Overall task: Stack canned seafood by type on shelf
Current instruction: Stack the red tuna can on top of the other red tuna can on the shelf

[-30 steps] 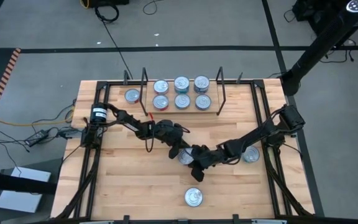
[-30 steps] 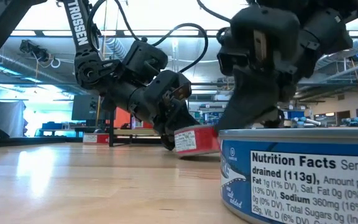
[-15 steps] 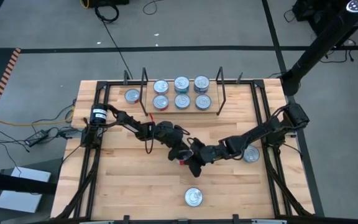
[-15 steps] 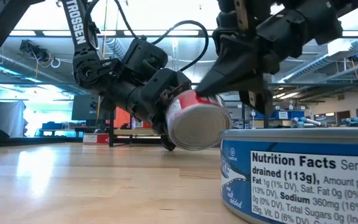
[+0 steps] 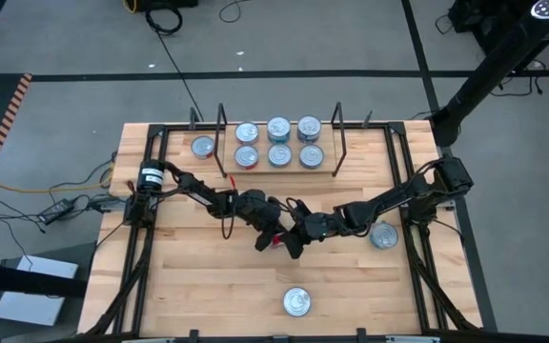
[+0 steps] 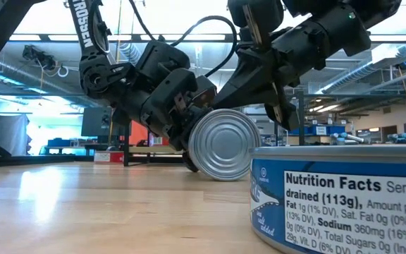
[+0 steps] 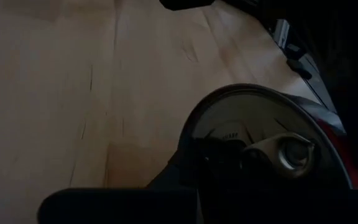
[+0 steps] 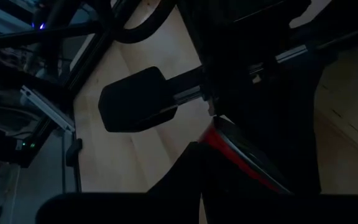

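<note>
Both arms reach low to mid-table, left fingers (image 5: 271,234) and right fingers (image 5: 295,238) closed on one sideways red tin (image 6: 224,144).

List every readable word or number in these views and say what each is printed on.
"Nutrition Facts", "drained (113g)", "Sodium 360mg" and "Total Sugars 0g": blue-labelled can nearest the low camera.
"ROSSEN" (first letter cut off): the dark arm in the low view.
Lettering on the pull-tab lid: too dim to read.
Labels on the shelf cans: too small.

We're in a lab or workshop hall — exposed ceiling ducts (image 6: 372,74) and strip lights in the low view, grey floor (image 5: 55,38) with cables (image 5: 174,19) around the table (image 5: 208,295).
</note>
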Robot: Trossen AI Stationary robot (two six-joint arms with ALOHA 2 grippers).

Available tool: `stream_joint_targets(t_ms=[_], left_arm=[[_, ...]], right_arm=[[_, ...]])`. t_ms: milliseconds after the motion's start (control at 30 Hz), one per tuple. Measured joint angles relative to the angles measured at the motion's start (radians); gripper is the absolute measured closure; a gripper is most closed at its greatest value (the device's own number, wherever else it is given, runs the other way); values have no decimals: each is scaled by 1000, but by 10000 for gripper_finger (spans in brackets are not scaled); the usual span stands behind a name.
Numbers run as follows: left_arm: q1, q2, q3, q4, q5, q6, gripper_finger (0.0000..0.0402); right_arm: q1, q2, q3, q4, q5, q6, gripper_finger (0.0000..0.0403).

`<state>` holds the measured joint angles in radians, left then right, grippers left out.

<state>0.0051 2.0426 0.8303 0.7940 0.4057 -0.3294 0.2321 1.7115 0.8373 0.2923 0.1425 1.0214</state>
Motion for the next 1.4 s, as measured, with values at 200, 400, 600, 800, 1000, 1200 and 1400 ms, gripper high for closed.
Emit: stream_joint_targets(t_ms=[200,400,600,800,1000,1200,1400], left_arm=[[20,-24,-1,-36,7,-10,401],[82,-104,-2,-172,-5,58,401],[111,-226,-1,-337,-30,137,401],[98,-429,-1,-606,-182,192,401],[41,-624,-1,-824,-220,157,393],[-61,-671,-1,-872,-291,33,336],[-148,-637,0,-867,-448,13,255]], right_arm=[[0,1,-1,4,-2,-3,392],[0,1,-1,5,-2,-27,393],[0,1,-1,5,8,-57,392],[-8,1,-1,5,13,-109,392],[-25,2,-1,9,10,-168,392],[-45,3,-2,18,12,-195,391],[-51,3,-2,37,12,-212,392]])
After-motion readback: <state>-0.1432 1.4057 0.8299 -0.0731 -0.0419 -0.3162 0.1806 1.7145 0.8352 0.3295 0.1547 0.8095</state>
